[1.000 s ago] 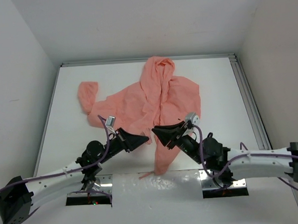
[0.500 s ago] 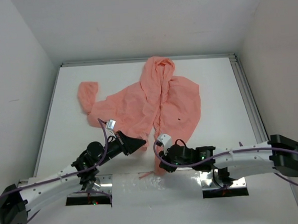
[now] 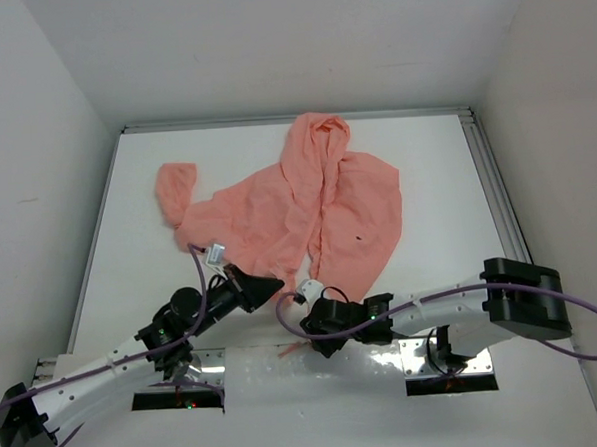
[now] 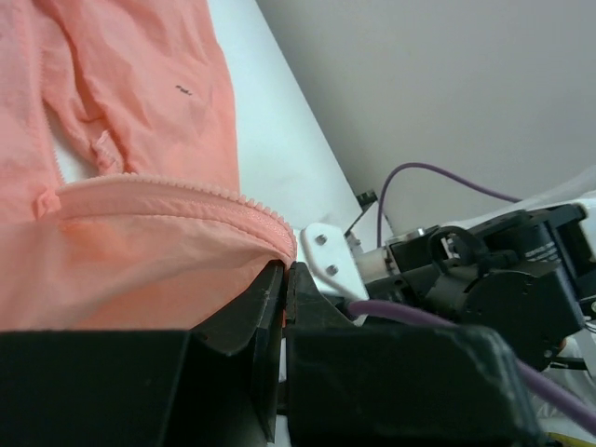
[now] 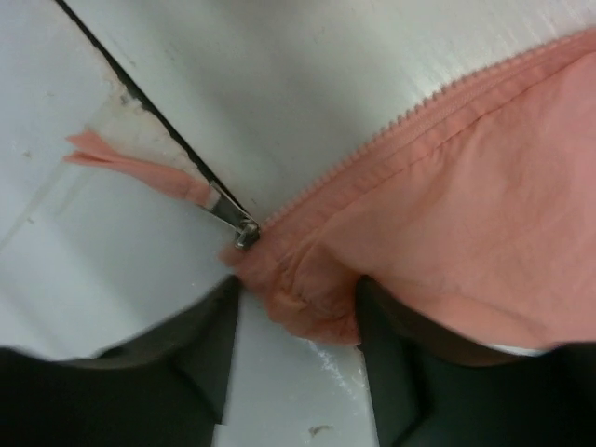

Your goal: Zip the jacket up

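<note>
A salmon-pink hooded jacket [image 3: 327, 197] lies spread on a white counter [image 3: 436, 176], seen from above. Its hood [image 3: 319, 132] points toward the far edge, and one sleeve [image 3: 177, 190] reaches out to the left. The front hangs open down the middle, and a tiny dark mark [image 3: 358, 237] shows on the right-hand panel. The bottom hem lies nearest the two arms, which meet there close together. The left gripper [image 3: 274, 284] sits at the hem of the left-hand panel. In its wrist view, the left gripper [image 4: 287, 275] is closed, with only a thin sliver of fabric showing between its fingers. The jacket [image 4: 140, 251] drapes over them, with a line of zipper teeth [image 4: 186, 191] running along the folded edge. The right gripper [image 3: 310, 328] lies low over the bottom corner of the other panel, just beside the left one. In its wrist view, the right gripper [image 5: 298, 317] has its dark fingers [image 5: 209, 354] on either side of a bunched corner of the jacket [image 5: 466, 205], closing onto the cloth. A small metal zipper slider [image 5: 245, 233] sits at that corner. A pink fabric pull tab [image 5: 140, 168] trails from it across the counter [image 5: 279, 74], and the zipper teeth [image 5: 419, 112] run away up the edge.
</note>
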